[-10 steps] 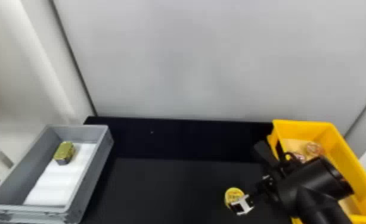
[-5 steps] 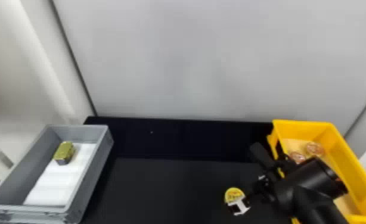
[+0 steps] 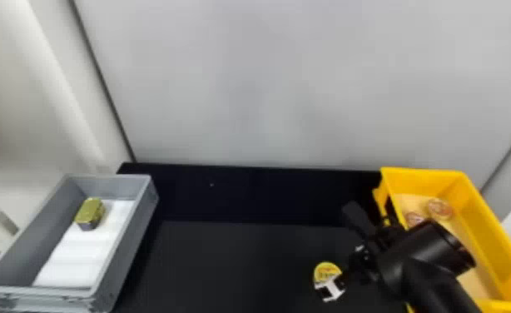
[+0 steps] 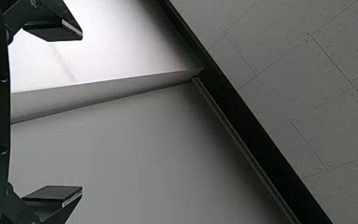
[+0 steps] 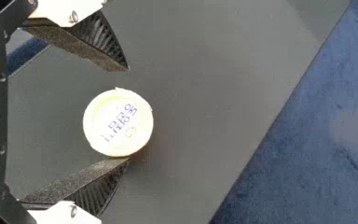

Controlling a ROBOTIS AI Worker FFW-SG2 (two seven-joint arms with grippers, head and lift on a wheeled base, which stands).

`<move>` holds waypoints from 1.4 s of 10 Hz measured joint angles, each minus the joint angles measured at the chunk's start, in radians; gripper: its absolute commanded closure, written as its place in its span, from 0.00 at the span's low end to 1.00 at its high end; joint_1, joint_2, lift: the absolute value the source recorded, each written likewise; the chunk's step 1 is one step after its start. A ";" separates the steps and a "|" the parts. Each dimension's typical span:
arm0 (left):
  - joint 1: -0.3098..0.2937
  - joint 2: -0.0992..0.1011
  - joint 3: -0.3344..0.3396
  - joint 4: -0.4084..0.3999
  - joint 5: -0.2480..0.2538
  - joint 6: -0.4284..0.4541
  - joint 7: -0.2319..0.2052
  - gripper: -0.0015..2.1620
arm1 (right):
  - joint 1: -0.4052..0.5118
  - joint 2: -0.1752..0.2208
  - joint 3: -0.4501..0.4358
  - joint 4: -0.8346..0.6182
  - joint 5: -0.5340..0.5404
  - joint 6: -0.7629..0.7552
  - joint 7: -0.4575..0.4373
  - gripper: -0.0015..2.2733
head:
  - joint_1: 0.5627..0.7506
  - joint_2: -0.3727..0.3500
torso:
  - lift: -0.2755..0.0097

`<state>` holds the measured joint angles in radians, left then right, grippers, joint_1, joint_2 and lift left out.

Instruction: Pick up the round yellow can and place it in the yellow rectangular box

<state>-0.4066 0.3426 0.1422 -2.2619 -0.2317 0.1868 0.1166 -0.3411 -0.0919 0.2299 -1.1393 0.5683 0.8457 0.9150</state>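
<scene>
Black worktop [image 3: 225, 266] under the R gripper [image 3: 344, 272], pale wall [image 3: 267, 83] beyond; its fingers are apart w/ round yellow can [image 3: 326, 269] betw. the tips, nearer one, contact can't tell, & L gripper [image 4: 81, 112] has fingers apart too. Yellow rect. box [image 3: 489, 233] sits R of the R fingers, R arm [image 3: 433, 283] across its nr side, 2 round items [image 3: 439, 208] inside; grey bin [image 3: 121, 249] w/ gold block [image 3: 90, 213] well L. Worktop runs L from those fingers to bin's side, back to wall.
</scene>
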 measured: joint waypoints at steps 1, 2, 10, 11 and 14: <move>0.000 0.000 -0.001 0.001 0.000 -0.001 0.000 0.05 | -0.006 0.000 0.006 0.009 0.000 -0.006 -0.007 0.22 | 0.53 0.59 | 0.93; 0.000 0.000 -0.001 0.001 0.000 -0.001 0.000 0.05 | -0.010 -0.001 0.011 0.013 -0.001 -0.009 -0.010 0.28 | 0.53 0.59 | 0.93; 0.006 -0.001 0.001 -0.001 0.000 0.002 0.000 0.05 | 0.014 -0.012 0.010 -0.064 0.015 0.046 0.029 0.31 | 0.53 0.59 | 0.93; 0.007 0.000 0.002 -0.001 0.000 0.003 0.000 0.05 | 0.023 -0.016 0.008 -0.104 0.024 0.067 0.045 0.31 | 0.53 0.59 | 0.93; 0.015 0.006 0.009 -0.005 0.000 0.009 0.000 0.05 | 0.031 -0.051 0.005 -0.266 0.065 0.149 0.097 0.31 | 0.53 0.59 | 0.93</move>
<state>-0.3918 0.3486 0.1516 -2.2669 -0.2320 0.1960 0.1162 -0.3097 -0.1427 0.2347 -1.4054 0.6333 0.9944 1.0119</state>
